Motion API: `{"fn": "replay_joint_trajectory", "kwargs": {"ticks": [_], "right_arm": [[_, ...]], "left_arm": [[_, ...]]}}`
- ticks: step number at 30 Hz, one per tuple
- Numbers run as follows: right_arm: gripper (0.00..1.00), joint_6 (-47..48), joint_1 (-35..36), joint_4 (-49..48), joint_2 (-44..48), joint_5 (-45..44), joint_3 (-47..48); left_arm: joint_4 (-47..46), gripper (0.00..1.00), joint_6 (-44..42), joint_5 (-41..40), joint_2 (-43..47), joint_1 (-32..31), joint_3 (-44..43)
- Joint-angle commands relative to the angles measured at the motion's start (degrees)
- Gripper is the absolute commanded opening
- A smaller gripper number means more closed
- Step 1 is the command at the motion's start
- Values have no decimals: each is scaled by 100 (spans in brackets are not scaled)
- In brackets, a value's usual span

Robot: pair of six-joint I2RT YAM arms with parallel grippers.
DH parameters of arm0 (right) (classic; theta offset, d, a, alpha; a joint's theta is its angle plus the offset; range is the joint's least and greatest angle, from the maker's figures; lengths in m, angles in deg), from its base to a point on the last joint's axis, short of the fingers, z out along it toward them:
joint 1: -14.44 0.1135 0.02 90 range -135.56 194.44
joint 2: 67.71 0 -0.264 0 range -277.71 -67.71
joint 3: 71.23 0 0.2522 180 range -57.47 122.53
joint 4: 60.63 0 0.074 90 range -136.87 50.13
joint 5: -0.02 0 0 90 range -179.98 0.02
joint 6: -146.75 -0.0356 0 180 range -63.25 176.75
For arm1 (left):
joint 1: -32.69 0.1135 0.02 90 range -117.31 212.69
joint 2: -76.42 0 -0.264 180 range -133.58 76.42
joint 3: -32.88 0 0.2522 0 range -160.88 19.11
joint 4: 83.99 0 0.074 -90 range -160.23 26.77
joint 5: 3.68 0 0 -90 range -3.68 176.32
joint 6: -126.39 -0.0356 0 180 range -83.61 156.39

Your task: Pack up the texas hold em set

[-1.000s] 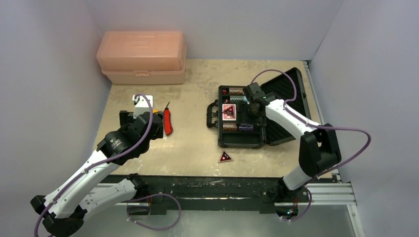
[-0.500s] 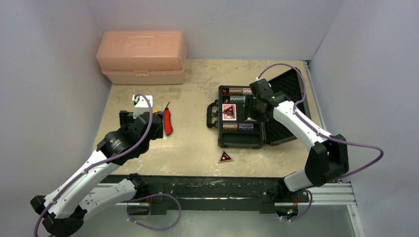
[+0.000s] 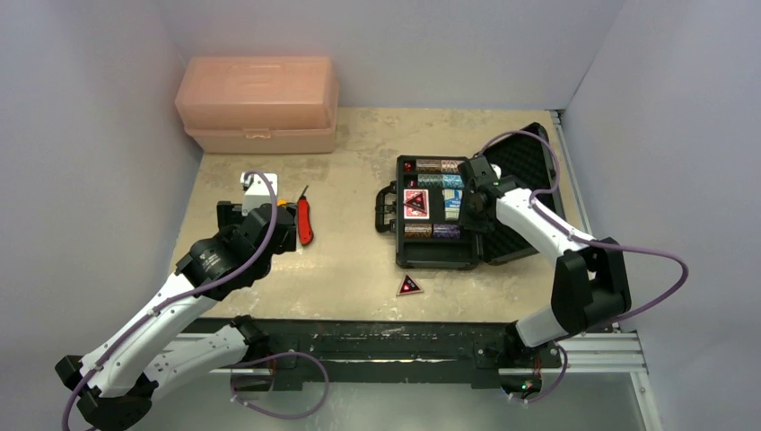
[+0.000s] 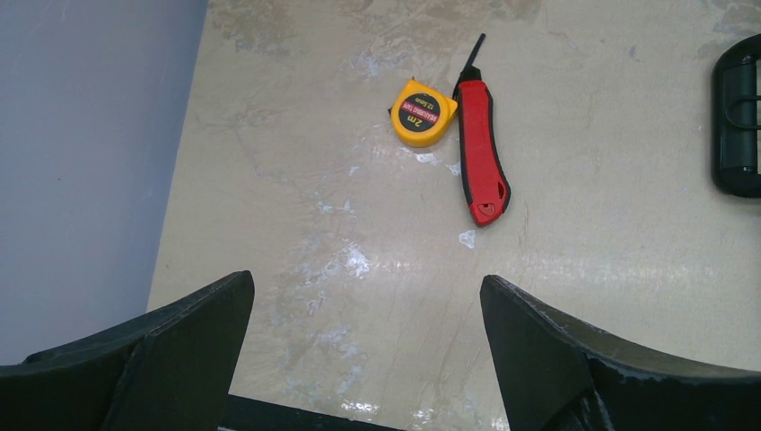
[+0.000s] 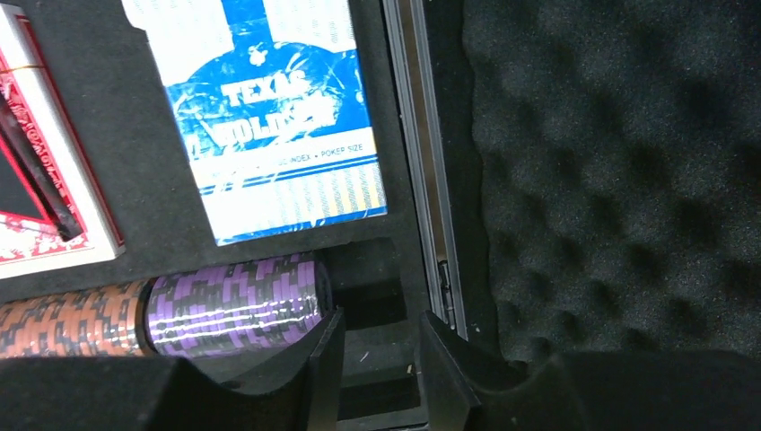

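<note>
The black case (image 3: pixel 437 262) lies open at the right, its foam lid (image 3: pixel 525 184) laid back. Inside are chip stacks (image 3: pixel 432 231), a red deck (image 3: pixel 415 203) with a triangular token on it, a blue deck (image 3: pixel 452 193) and a red die (image 3: pixel 408 167). A second black-red token (image 3: pixel 410 285) lies on the table in front of the case. My right gripper (image 3: pixel 468 215) hovers low over the case's hinge side. Its jaws (image 5: pixel 381 332) stand narrowly apart and empty, beside purple chips (image 5: pixel 233 301) and below the blue deck (image 5: pixel 269 117). My left gripper (image 4: pixel 366 287) is wide open and empty.
A peach plastic box (image 3: pixel 258 103) stands at the back left. A red folding knife (image 4: pixel 480 153) and a yellow tape measure (image 4: pixel 422 112) lie ahead of my left gripper. The case handle (image 4: pixel 738 117) shows at that view's right edge. Walls close in left, back and right.
My right gripper has shifted a little right over the case, uncovering the blue deck lying in its slot. The left arm has not moved.
</note>
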Motion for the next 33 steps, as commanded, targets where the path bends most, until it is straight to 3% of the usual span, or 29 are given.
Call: {"fn": "replay_joint_trajectory", "kwargs": {"ticks": [1,16,23,28,33], "right_arm": [[38,-46,11,-157,-54,-278,-56],[37,466,23,-721,-130,613,-8],[39,474,16,-379,-24,346,70],[47,481,22,-104,221,359,173],[68,479,227,107,539,604,250]], "left_arm": [[-95,98,-81,-21,0,28,-58],[-88,97,-81,-39,7,29,-59],[-88,97,-73,-38,12,31,-66],[-87,97,-81,-20,39,31,-67],[-92,97,-81,-4,65,31,-70]]}}
